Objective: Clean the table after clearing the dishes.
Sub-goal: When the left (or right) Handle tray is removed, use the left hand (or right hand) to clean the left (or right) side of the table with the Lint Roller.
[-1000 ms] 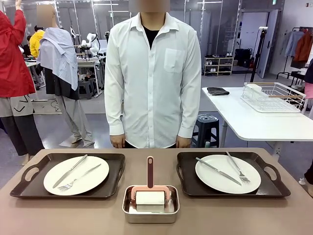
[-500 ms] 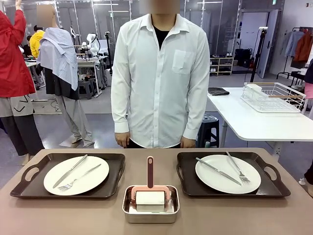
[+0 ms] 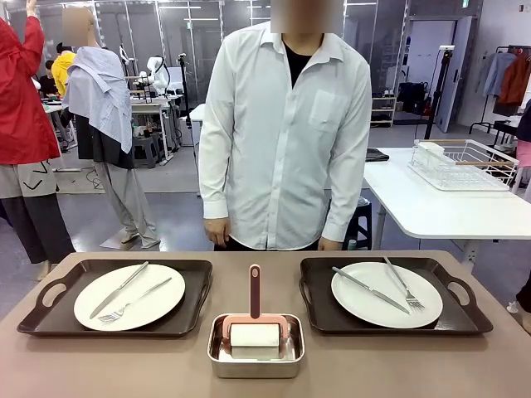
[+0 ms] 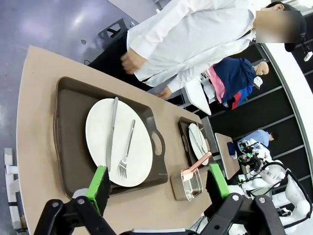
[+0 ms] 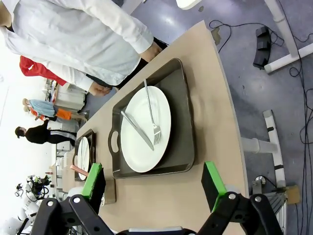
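Observation:
On the taupe table point(image 3: 373, 365) lie two dark brown trays, each bearing one of the dishes: a white plate with a knife and fork. The left plate point(image 3: 153, 308) sits in the left tray point(image 3: 196, 305), the right plate point(image 3: 365, 308) in the right tray point(image 3: 315, 308). My left gripper point(image 4: 157, 181) hangs open above the table's near edge, looking down on the left plate point(image 4: 139, 156) and its tray point(image 4: 68, 127). My right gripper point(image 5: 152, 181) is open too, high over the right plate point(image 5: 139, 147) and tray point(image 5: 183, 112). Nothing is between either pair of fingers.
A small steel pan point(image 3: 217, 356) holding a pink-handled lint roller point(image 3: 255, 334) stands between the trays at the near edge. A person in a white shirt stands at the far side, hands point(image 3: 218, 234) hanging down. A white table point(image 3: 431, 211) with a wire rack point(image 3: 465, 166) is at the back right.
The person has shifted towards the picture's right and a little closer to the table. The trays, plates, pan and roller have not moved.

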`<state>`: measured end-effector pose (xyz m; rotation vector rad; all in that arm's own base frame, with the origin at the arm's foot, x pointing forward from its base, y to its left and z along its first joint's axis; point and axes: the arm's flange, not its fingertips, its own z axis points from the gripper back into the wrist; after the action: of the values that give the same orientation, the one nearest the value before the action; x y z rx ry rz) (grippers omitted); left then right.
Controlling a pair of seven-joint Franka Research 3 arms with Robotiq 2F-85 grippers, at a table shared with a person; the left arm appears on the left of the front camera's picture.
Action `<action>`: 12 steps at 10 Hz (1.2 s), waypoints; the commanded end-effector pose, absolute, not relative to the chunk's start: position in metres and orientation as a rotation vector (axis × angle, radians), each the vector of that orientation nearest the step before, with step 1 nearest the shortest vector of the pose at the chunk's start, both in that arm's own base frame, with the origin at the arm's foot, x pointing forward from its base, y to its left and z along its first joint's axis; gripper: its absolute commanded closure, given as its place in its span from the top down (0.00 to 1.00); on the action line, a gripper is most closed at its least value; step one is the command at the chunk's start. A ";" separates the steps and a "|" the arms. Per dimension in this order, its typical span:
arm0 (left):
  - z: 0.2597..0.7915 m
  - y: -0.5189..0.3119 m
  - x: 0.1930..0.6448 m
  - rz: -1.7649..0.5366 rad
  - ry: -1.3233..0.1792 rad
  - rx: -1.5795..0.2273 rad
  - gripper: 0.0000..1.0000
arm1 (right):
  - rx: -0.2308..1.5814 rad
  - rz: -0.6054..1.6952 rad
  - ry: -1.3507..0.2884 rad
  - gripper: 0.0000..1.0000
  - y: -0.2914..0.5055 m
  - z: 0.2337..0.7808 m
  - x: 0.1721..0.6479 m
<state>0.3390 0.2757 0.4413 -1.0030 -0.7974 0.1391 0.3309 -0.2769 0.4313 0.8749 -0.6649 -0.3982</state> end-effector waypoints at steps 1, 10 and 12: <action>0.442 0.279 0.336 0.129 -0.798 -1.008 1.00 | 0.882 -0.391 -0.670 1.00 -0.276 0.432 0.329; 0.442 0.279 0.336 0.129 -0.798 -1.008 1.00 | 0.882 -0.391 -0.670 1.00 -0.276 0.432 0.329; 0.442 0.279 0.336 0.129 -0.798 -1.008 1.00 | 0.882 -0.391 -0.670 1.00 -0.276 0.432 0.329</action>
<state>0.3389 0.2758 0.4413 -1.0024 -0.7976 0.1395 0.3309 -0.2765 0.4313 0.8769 -0.6639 -0.3969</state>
